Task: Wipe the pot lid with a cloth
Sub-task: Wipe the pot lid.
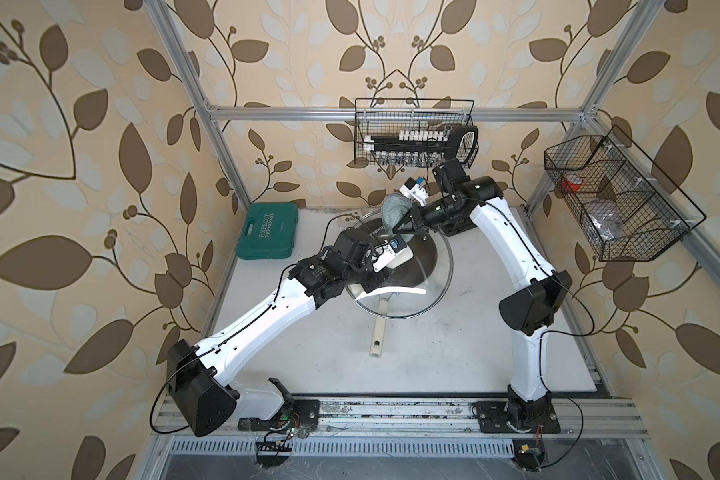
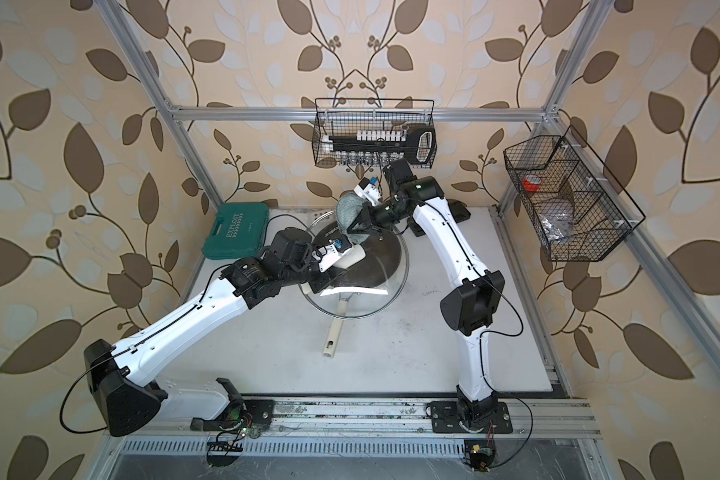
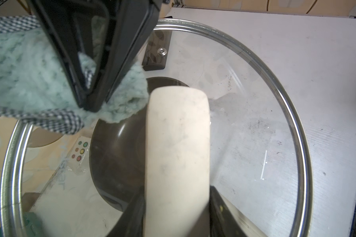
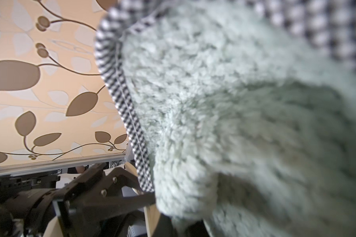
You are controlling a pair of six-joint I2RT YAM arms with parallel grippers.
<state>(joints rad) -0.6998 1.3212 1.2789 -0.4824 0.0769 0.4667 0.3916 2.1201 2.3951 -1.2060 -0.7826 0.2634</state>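
Left gripper point(image 3: 177, 213) clamped on pot lid point(image 1: 433, 291) by its handle point(image 3: 177, 143), forearm stretched toward it. Right gripper point(image 1: 395, 230) pinched shut on cloth point(image 1: 393, 210) over the lid's far rim, elbow raised.

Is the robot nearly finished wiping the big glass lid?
Not yet, it seems. Done: the left fingers are shut on the lid's handle, holding it up over the pan, and the right fingers are shut on the cloth. In hand: the cloth is at the glass beside the handle's end. Left: probably the rest of the glass; I cannot tell how much is wiped.
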